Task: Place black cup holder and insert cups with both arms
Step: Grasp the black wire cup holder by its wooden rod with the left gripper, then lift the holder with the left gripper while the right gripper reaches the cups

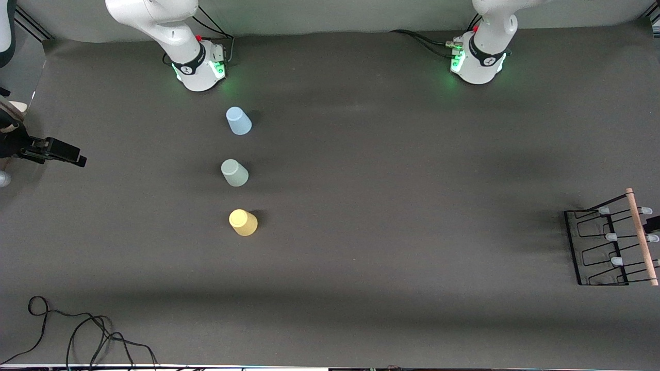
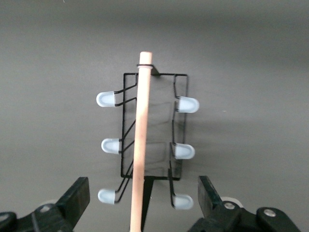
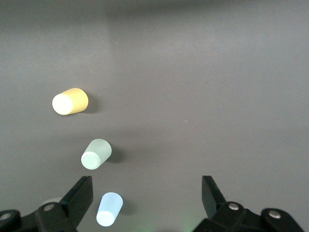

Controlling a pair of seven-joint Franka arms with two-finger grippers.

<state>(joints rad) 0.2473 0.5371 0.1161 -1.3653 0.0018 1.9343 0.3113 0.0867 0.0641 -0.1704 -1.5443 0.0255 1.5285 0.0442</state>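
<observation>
The black cup holder (image 1: 611,247) stands at the left arm's end of the table, its wooden handle (image 1: 642,237) along the top. My left gripper (image 2: 144,203) hangs open above it, a finger on each side of the handle (image 2: 141,135) and not touching it. Pale-tipped pegs (image 2: 187,105) stick out on both sides. Three cups stand mouth down in a row: light blue (image 1: 238,121) closest to the right arm's base, grey-green (image 1: 234,172) in the middle, yellow (image 1: 243,222) nearest the front camera. My right gripper (image 3: 147,198) is open high up, off to the side of the cups, holding nothing.
My right gripper juts in at the right arm's end of the table. Loose black cable (image 1: 77,330) lies at the near corner on that end. The arm bases (image 1: 198,67) (image 1: 479,62) stand along the table's back edge.
</observation>
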